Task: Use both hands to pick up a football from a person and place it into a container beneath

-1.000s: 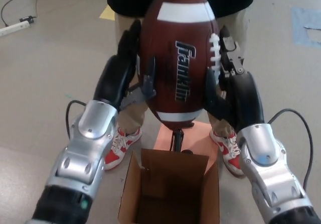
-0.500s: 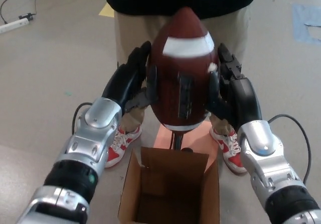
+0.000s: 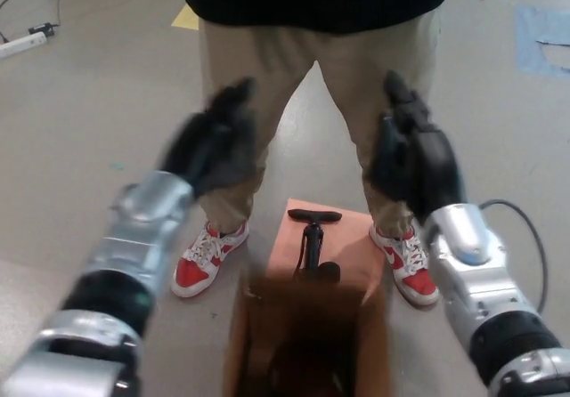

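Neither hand holds the football. My left hand [image 3: 212,144] is motion-blurred and held in front of one of the person's legs. My right hand [image 3: 415,155] is in front of the person's other leg. Both are open with a wide gap between them. Below them stands the open cardboard box [image 3: 374,326], blurred. A dark brown shape [image 3: 303,366] lies deep inside it, blurred; it looks like the football.
A person in khaki trousers [image 3: 267,68] and red-and-white sneakers [image 3: 200,259] stands just beyond the box. A black hand pump [image 3: 312,237] stands on an orange board [image 3: 347,246] between the feet. A white power strip [image 3: 18,45] lies far left on the floor.
The football has left my hands and dropped toward the box. Both hands have let go and spread apart, the left swinging out to the left.
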